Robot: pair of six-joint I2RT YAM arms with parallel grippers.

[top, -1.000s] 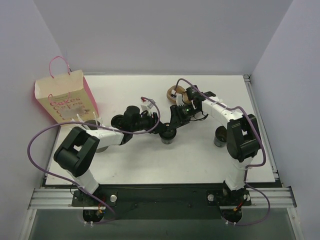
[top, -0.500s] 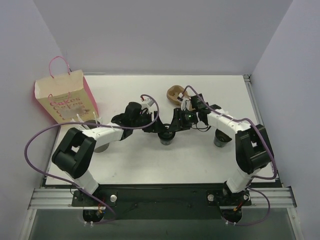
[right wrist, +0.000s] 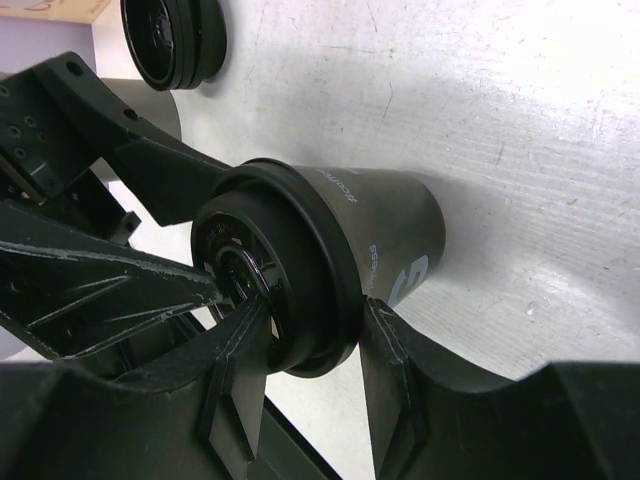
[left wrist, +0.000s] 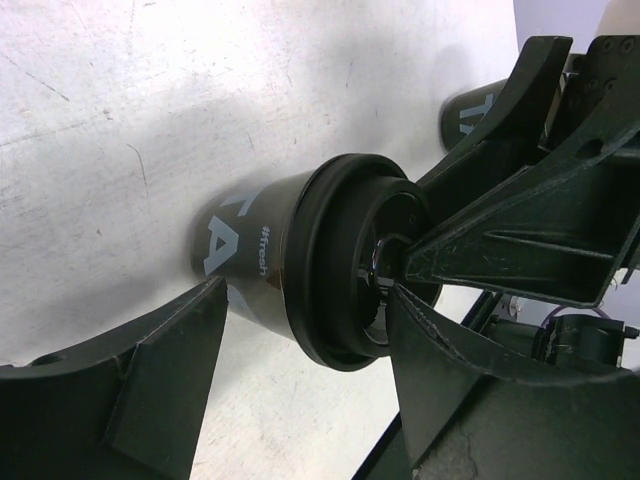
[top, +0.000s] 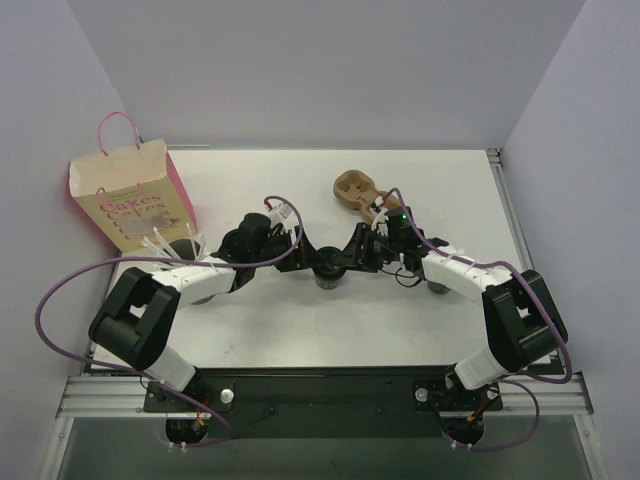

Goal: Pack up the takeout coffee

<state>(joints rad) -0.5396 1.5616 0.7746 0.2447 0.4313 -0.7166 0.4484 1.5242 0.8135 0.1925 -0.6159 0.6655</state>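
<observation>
1. black-lidded cup (top: 327,277) stands upright at mid worktop (top: 270,325), between both arms' jaws.
2. left jaws spread wide, flanking cup.
3. right jaws sit close about lid (right wrist: 300,270); whether they pinch it cannot be told.
4. bag (top: 130,195) lies far left; left arm judged nearer.

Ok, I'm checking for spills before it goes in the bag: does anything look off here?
No spill shows: the takeout coffee stands upright with its lid on. The odd part is that the left gripper and the right gripper both crowd this one cup, their jaws meeting over the lid.
</observation>
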